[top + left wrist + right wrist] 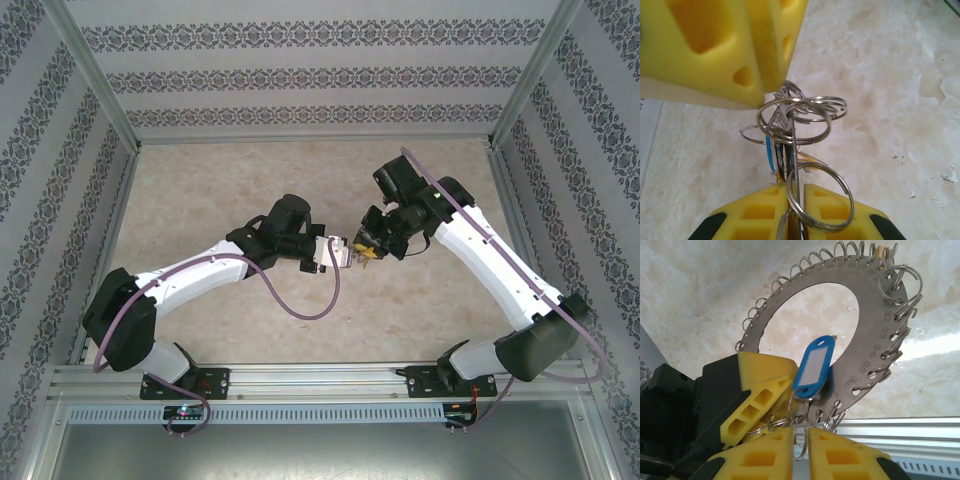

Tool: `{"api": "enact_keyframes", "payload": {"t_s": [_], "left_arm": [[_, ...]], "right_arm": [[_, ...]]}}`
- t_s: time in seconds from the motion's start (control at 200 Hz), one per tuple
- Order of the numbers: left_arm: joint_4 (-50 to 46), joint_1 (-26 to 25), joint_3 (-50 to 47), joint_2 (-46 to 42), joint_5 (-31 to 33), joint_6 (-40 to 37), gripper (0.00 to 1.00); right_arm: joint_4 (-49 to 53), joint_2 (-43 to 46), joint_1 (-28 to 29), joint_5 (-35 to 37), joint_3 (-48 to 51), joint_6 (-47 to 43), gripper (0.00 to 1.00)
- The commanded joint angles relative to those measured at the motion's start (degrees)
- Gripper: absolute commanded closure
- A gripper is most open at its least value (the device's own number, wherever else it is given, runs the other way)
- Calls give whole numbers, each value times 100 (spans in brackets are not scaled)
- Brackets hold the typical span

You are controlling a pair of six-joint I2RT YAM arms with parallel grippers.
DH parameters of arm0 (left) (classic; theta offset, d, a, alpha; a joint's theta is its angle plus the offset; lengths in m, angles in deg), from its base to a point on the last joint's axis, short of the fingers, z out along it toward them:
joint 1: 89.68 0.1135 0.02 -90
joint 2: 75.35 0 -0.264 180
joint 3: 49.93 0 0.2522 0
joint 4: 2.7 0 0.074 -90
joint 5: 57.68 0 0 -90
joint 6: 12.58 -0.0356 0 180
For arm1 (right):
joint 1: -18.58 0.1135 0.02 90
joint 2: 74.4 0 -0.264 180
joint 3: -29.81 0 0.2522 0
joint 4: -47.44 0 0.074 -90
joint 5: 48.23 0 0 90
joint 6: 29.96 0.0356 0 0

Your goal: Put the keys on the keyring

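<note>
One marbled tabletop (200, 180), patterned walls (300, 80); left tool (796, 189) tight on keyring (865, 305); right tool (800, 434), grip unclear.

**Q:** Arms, as shown from above?
**A:** Two: left arm (200, 270) and right arm (490, 250). Purple cables (300, 300): two, one per arm.

**Q:** Grippers?
**A:** Two: left gripper (345, 253) and right gripper (368, 252). Each carries two yellow fingers (845, 455), four in all.

**Q:** Keyring?
**A:** One keyring (860, 305), a flat grey plate with one central hole.

**Q:** Wire loops (772, 287) on its rim?
**A:** Well over twenty; overlap prevents an exact total.

**Q:** Tags?
**A:** One blue tag (813, 364), bearing one tag ring (799, 440).

**Q:** Larger round rings (900, 282)?
**A:** At least three can be counted; tangling hides any others.
</note>
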Motion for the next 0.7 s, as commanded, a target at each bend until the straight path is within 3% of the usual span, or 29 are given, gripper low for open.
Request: {"api": "enact_keyframes", "payload": {"t_s": [0.0, 0.694], "left_arm": [[-28, 71, 238, 3, -255, 64, 100], [-53, 72, 308, 50, -334, 83, 100]], "right_arm": [[70, 87, -39, 106, -124, -178, 80], [-66, -92, 143, 279, -287, -554, 74]]}}
